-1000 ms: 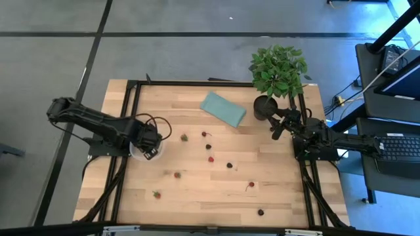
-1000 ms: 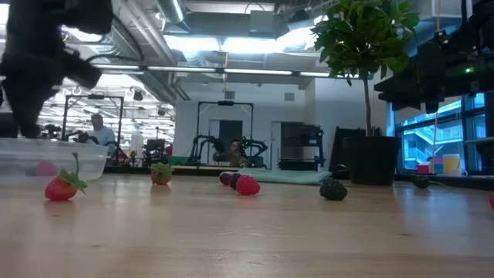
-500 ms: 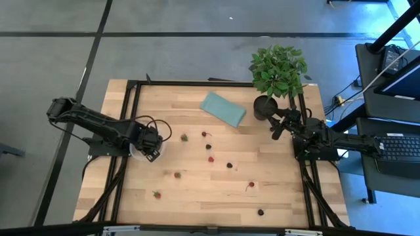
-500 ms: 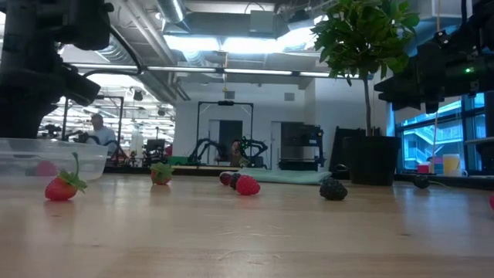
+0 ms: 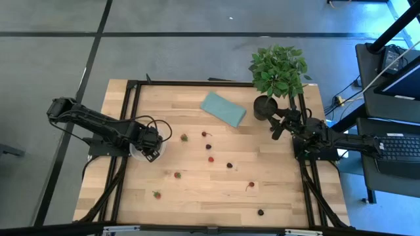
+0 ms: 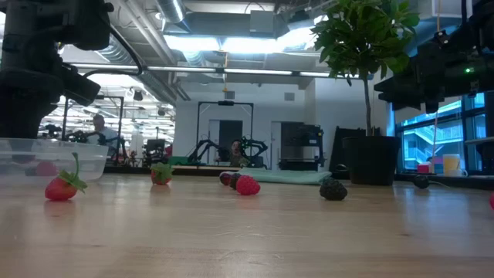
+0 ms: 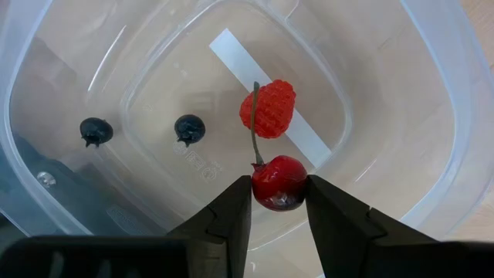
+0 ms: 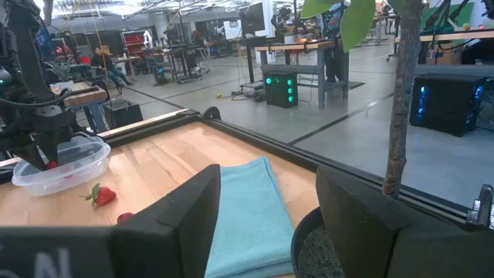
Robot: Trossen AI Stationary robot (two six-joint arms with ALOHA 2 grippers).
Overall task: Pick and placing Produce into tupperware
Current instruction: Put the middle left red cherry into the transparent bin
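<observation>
The clear tupperware (image 7: 401, 100) stands near the table's left edge (image 5: 135, 152). In it lie two dark berries (image 7: 189, 129) and a red raspberry (image 7: 268, 108). My left gripper (image 7: 279, 193) points down into it, shut on a red cherry (image 7: 279, 179) with a thin stem. Several more pieces of produce lie scattered on the wood, among them one at mid-table (image 5: 210, 158) and a strawberry (image 6: 62, 185) beside the tupperware. My right gripper (image 8: 266, 232) waits open and level at the table's right edge (image 5: 275, 128). My left gripper pinches the cherry's round body (image 7: 266, 189) between its two fingertips, one on each side. The fingers come from above, pointing down. The cherry's stem stands up toward the raspberry. Whether the cherry rests on the tupperware's floor cannot be told.
A teal pad (image 5: 223, 108) lies at the far middle of the table. A leafy potted plant (image 5: 277, 69) stands at the far right corner, close to my right gripper. A black frame (image 5: 197, 83) runs along the table's far and side edges.
My left gripper has sunk a little, down into the tupperware. The produce on the table and my right gripper have kept still.
</observation>
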